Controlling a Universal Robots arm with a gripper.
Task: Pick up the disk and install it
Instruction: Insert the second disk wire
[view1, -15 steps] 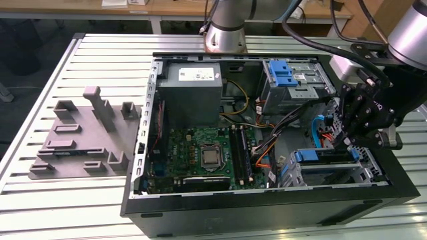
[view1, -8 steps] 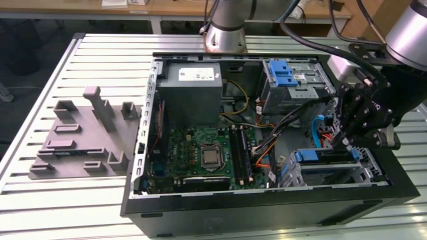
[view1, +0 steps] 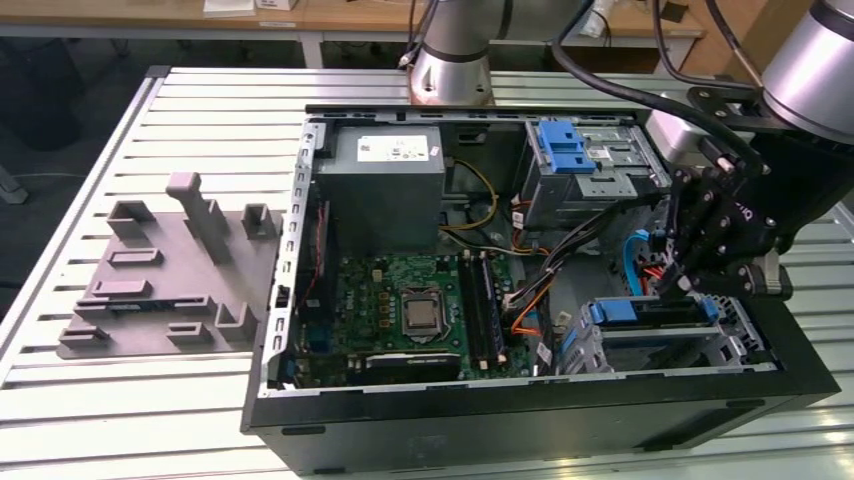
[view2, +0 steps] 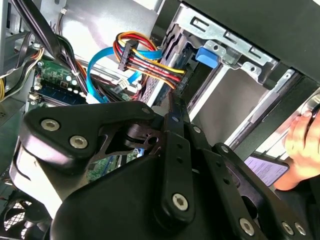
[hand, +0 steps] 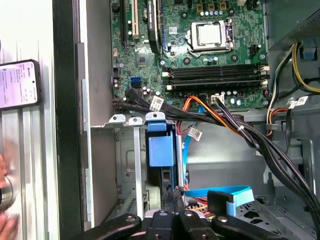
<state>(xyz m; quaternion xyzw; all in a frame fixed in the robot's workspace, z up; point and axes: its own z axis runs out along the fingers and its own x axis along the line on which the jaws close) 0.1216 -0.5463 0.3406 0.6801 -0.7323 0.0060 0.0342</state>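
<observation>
Gripper: we see the black gripper (view1: 694, 285) low inside the open computer case (view1: 534, 405), at the exterior view's right, over the drive cage (view1: 727, 350). In both wrist views its finger links sit pressed close together with nothing visible between them, so we read it as closed and holding nothing.
Disk: we find the disk (hand: 161, 165) seated in the drive cage, standing on edge between the metal cage walls, its blue rail end facing up. In the exterior view the blue rail (view1: 654, 311) lies just beneath the gripper.
Contact: we cannot tell whether the gripper touches the disk.
Cables: a red, yellow and black power cable (view2: 145, 62) and a flat blue data cable (view2: 100, 65) hang just beside the cage.
Case: it lies on its side on the slatted metal worktop (view1: 80, 200), motherboard (view1: 407, 310) exposed.
Beside the case: a grey fixture (view1: 160, 275) rests on the worktop at the exterior view's left.
Person: a hand (view2: 302, 147) near a phone (hand: 19, 84).
</observation>
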